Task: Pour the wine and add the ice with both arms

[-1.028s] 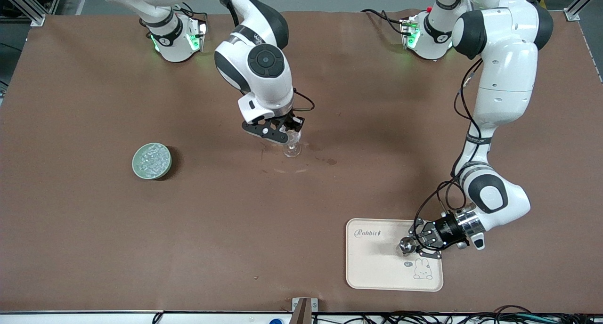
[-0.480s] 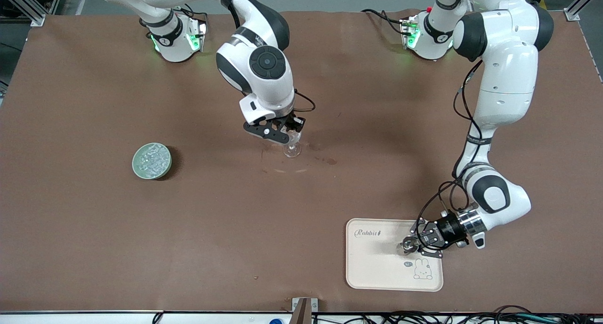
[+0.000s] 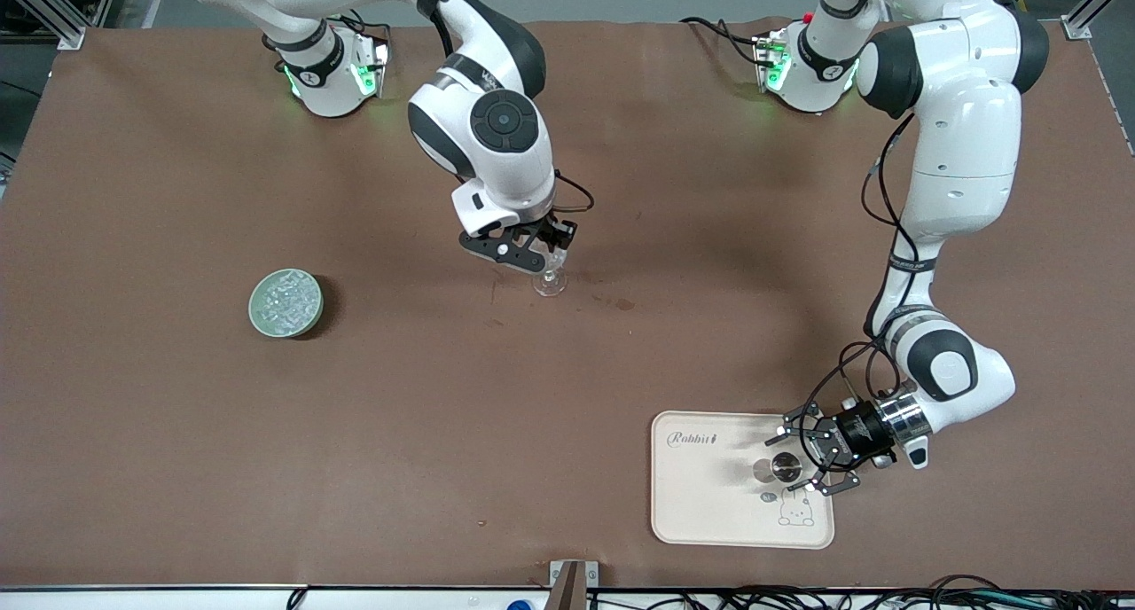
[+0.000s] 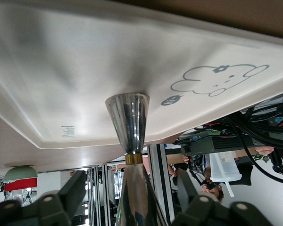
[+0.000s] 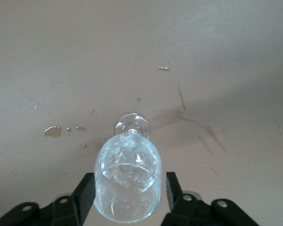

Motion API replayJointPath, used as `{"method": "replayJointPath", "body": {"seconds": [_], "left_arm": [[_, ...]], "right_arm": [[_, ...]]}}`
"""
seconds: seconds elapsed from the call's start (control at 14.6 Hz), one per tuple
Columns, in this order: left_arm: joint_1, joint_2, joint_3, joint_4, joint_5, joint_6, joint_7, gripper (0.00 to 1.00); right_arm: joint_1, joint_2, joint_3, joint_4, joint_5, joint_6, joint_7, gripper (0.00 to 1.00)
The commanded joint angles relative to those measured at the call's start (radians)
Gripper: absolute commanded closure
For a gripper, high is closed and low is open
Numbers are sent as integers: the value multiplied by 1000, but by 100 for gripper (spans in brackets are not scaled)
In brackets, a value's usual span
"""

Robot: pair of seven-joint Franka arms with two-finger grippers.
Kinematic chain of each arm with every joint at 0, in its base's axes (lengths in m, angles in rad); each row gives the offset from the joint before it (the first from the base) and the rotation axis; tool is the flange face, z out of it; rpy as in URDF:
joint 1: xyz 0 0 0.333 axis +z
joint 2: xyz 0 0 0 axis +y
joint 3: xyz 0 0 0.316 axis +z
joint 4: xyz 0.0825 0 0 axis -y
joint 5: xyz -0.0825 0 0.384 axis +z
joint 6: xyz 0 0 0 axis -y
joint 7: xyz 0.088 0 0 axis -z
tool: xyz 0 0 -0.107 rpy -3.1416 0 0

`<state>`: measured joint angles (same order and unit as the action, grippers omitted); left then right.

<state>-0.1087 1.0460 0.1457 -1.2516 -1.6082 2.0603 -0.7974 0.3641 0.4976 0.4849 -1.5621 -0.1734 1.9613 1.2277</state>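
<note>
A clear stemmed wine glass (image 3: 551,277) stands on the brown table near its middle. My right gripper (image 3: 543,254) is open, one finger on each side of the glass's bowl (image 5: 127,183). A sliver of table shows between one finger and the glass. Whitish glints show inside the bowl. The ice (image 3: 285,298) is heaped in a green bowl (image 3: 262,324) toward the right arm's end. A silver cone-shaped vessel (image 3: 784,466) with a gold band stands on the cream tray (image 3: 700,495). My left gripper (image 3: 789,462) is open, its fingers wide apart on either side of the vessel (image 4: 127,117) without touching it.
Dark wet stains (image 3: 625,304) mark the table beside the glass, also in the right wrist view (image 5: 54,131). The tray (image 4: 61,70) has a rabbit drawing and lies near the table's front edge toward the left arm's end.
My left gripper has opened, let go of the silver vessel and drawn back a little toward the left arm's end. The right gripper has barely shifted; the glass has stayed put.
</note>
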Motion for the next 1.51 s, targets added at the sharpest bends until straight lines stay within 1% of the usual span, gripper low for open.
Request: {"method": "replayJointPath", "body": {"seconds": [0.0,0.07,0.14,0.21,0.27,0.34,0.48,0.55,0.62,0.69,0.75,0.89,1.03,1.1,1.17,1.23,1.3,1.37,1.44], "left_arm": [[-6,-32,60,-43,-13,-84,47,0],[-6,-46,89,-58,-3,-133,93,0],[-8,-61,110,-69,2,-176,127,0],[-11,-76,136,-74,31,-198,138,0],[-12,-92,156,-72,98,-216,141,0],[-14,-110,160,-66,181,-226,145,0],[-16,-142,161,-52,321,-227,147,0],[-16,-158,163,-29,380,-227,147,0],[-9,-179,164,-20,446,-227,147,0],[-9,-199,164,-14,485,-221,150,0],[-8,-216,184,1,514,-219,152,0],[-9,-251,244,12,537,-218,152,0],[-6,-297,265,12,545,-218,152,0],[-5,-345,290,12,547,-218,150,0],[-2,-377,293,9,568,-229,152,0],[0,-409,293,9,649,-235,158,0],[-2,-450,276,9,771,-238,203,0],[-2,-487,240,8,869,-238,257,0],[-2,-533,183,3,1001,-239,312,0]], "right_arm": [[-13,-7,9,31,-14,-7,15,17],[-19,-19,11,48,-11,-12,15,5],[-43,-43,12,51,-14,-31,15,0],[-72,-77,17,51,-15,-56,6,0],[-108,-121,32,51,-18,-76,7,0],[-150,-173,41,50,-20,-88,1,0],[-210,-253,25,51,-20,-126,-107,0],[-218,-287,-27,53,-20,-159,-178,0],[-209,-319,-111,66,-15,-198,-254,0],[-206,-344,-177,85,-8,-232,-322,0],[-209,-356,-236,91,-6,-260,-399,0],[-226,-384,-325,105,-5,-272,-515,0],[-232,-409,-412,105,-3,-278,-633,0],[-243,-419,-446,103,8,-306,-715,0],[-257,-429,-478,103,38,-326,-775,0],[-261,-442,-517,103,66,-331,-836,0],[-261,-453,-561,99,71,-335,-908,0],[-269,-458,-592,99,74,-344,-994,0],[-296,-459,-603,103,77,-349,-1072,0]]}}
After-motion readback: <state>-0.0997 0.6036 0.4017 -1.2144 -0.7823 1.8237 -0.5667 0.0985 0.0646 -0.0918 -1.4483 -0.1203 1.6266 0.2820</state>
